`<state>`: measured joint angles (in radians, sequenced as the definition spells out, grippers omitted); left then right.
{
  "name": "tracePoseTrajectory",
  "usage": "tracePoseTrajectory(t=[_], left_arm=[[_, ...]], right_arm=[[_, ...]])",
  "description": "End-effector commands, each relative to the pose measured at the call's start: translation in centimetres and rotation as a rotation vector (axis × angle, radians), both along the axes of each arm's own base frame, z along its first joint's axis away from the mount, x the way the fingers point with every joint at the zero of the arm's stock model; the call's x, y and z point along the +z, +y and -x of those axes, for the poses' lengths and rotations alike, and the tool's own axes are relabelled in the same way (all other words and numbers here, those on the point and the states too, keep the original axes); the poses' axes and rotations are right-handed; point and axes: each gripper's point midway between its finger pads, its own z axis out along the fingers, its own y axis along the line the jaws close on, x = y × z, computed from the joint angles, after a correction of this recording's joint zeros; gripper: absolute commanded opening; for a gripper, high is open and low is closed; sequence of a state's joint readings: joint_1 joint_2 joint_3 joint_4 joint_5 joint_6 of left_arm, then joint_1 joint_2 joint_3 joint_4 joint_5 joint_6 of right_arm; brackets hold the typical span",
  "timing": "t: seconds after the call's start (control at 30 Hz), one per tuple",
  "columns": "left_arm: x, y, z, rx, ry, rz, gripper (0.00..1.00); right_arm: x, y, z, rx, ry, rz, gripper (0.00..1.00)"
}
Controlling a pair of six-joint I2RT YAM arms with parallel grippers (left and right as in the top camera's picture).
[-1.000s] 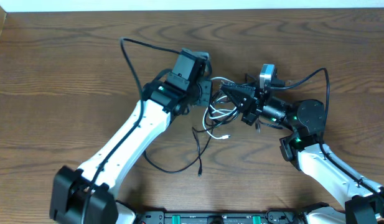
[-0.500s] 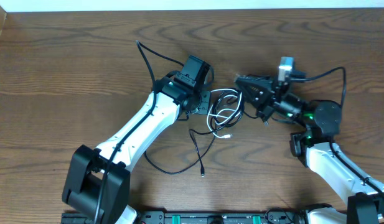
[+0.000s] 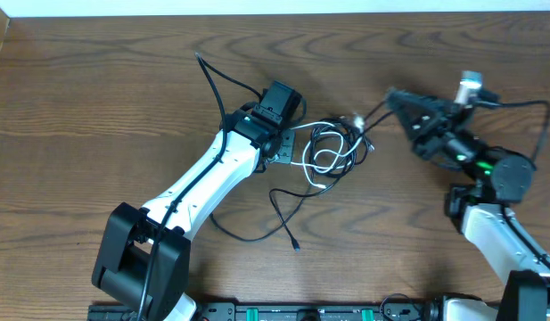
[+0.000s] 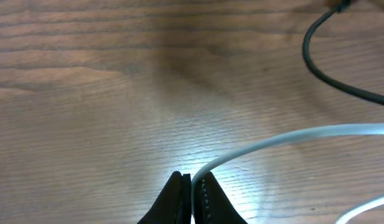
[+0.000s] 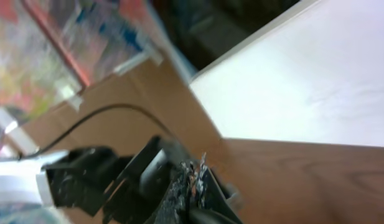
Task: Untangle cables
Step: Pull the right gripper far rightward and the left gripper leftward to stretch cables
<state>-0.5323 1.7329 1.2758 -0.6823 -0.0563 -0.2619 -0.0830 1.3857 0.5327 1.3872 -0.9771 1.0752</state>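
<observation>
Centrally, cables (image 3: 332,147) bunched between left gripper (image 3: 288,144) and right gripper (image 3: 392,96).

A dark brown wood-grain desk (image 3: 87,89) fills the overhead view, with a white strip (image 3: 257,6) running along its far edge. Close up, a bright patch (image 4: 198,130) of reflected light washes out the grain.

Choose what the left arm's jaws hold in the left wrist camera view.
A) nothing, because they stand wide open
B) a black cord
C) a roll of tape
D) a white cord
D: the white cord curves across the table and ends pinched between the left arm's shut jaws.
</observation>
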Motion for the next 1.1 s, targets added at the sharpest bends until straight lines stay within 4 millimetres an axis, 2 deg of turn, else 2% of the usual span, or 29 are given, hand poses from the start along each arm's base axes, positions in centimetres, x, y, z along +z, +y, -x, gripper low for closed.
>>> tracePoseTrajectory(t=[0.0,0.17,0.4,0.6,0.87,1.07], left_arm=[[-0.9,2.4,-0.1,0.036,-0.01,-0.122,0.07],[-0.6,4.5,-0.4,0.069,-0.04,-0.232,0.07],[-0.3,6.9,-0.6,0.115,-0.046,-0.307,0.07],[-0.5,9.3,-0.8,0.172,-0.017,-0.319,0.08],[-0.5,11.8,-1.1,0.241,0.003,-0.324,0.07],[-0.6,13.5,-1.0,0.282,0.023,-0.332,0.07]], right_arm=[[1.0,-4.3,-0.9,-0.096,0.053,-0.081,0.01],[0.9,-9.5,-1.5,-0.211,0.106,-0.124,0.01],[0.5,-15.0,-1.0,-0.334,0.146,-0.15,0.01],[0.1,-18.6,-0.1,-0.416,0.162,-0.139,0.01],[-0.8,-22.2,1.4,-0.493,0.194,-0.116,0.01],[-1.4,-24.1,2.6,-0.539,0.205,-0.089,0.01]])
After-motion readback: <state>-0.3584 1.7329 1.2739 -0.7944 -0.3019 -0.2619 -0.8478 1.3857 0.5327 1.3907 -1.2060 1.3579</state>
